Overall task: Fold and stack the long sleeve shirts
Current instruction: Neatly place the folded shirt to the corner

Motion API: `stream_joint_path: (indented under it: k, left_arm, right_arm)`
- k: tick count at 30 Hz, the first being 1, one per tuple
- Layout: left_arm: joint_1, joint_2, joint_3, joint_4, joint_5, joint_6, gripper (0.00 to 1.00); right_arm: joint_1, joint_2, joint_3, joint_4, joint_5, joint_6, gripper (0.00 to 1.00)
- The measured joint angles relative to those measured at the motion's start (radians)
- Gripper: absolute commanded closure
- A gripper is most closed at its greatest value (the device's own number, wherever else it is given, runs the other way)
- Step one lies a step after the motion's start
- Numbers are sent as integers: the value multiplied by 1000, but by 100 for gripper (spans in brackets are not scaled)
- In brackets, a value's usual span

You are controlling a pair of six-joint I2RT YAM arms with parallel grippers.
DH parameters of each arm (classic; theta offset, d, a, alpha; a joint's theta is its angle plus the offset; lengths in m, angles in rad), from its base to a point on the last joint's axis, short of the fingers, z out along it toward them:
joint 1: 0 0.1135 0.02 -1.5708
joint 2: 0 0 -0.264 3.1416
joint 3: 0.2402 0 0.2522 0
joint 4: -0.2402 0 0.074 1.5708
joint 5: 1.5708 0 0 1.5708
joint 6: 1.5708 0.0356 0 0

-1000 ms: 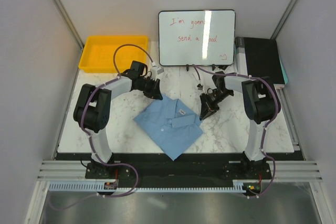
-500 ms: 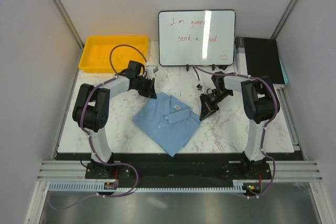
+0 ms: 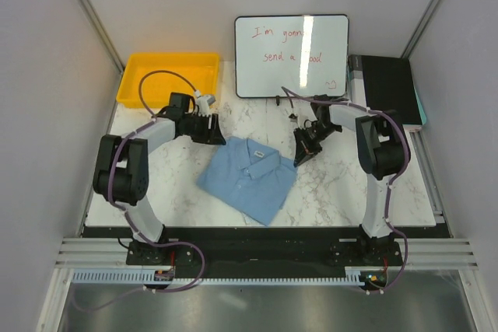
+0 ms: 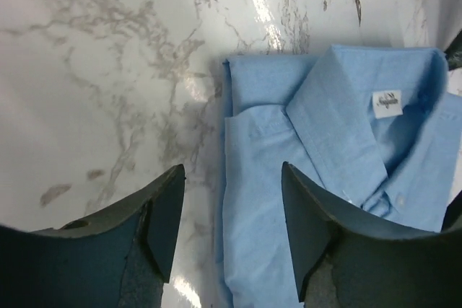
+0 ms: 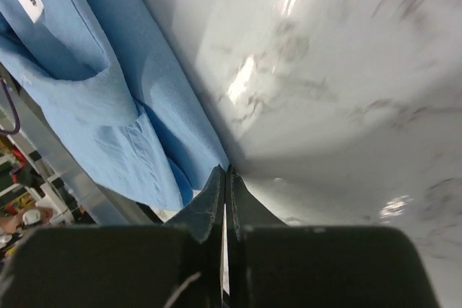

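- Right gripper (image 3: 300, 157) is clamped shut; in its wrist view the two fingertips (image 5: 216, 187) meet with no gap, right where the hem of the light blue shirt (image 3: 247, 180) runs into them, so it grips that right edge of the cloth.
- That shirt lies folded into a rough square, turned cornerwise, on the marble table (image 3: 342, 192) between the two arms, collar (image 4: 346, 99) up and towards the far side.
- Compared with a second ago, the shirt sits a little farther and to the left, and the right gripper has moved farther with it.
- A white neck label (image 4: 388, 104) shows inside the collar; it carries a small dark mark, too small to read.
- Left gripper (image 3: 208, 128) is spread open and holds nothing; its wrist view shows bare marble and the shirt's left edge between the fingers.
- A second ago it was at the shirt's far corner; now it has drawn back, left and farther, and hovers just over the cloth's edge, near the yellow tray (image 3: 128, 87).
- At the far edge, right of the tray, a whiteboard (image 3: 292, 56) bears red handwriting, "I'm gonn… send a …ood", with glare hiding the middle.
- A black case (image 3: 387, 87) sits to its right.
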Motion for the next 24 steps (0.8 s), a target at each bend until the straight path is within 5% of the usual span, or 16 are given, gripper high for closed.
stream_joint_path:
  k: [7, 10, 11, 14, 19, 24]
  left_arm:
    - [44, -225, -84, 29, 58, -11, 11]
    - [-31, -285, -91, 22, -8, -1, 1]
    - [-80, -300, -92, 16, -55, 5, 1]
    - [-267, -322, -90, -24, -193, 23, 1]
    - [-465, -306, -86, -110, -363, 24, 1]
    - [-474, -238, -67, -154, -474, -5, 1]
  right_arm:
    - [-1, 105, 216, 34, 21, 37, 100]
    - [-1, 131, 273, 53, 10, 73, 71]
    - [-2, 132, 275, 55, 3, 82, 52]
    - [-9, 132, 272, 49, -10, 106, 31]
    - [-37, 79, 261, 47, -6, 127, 11]
    - [-80, -36, 224, 69, 43, 137, 9]
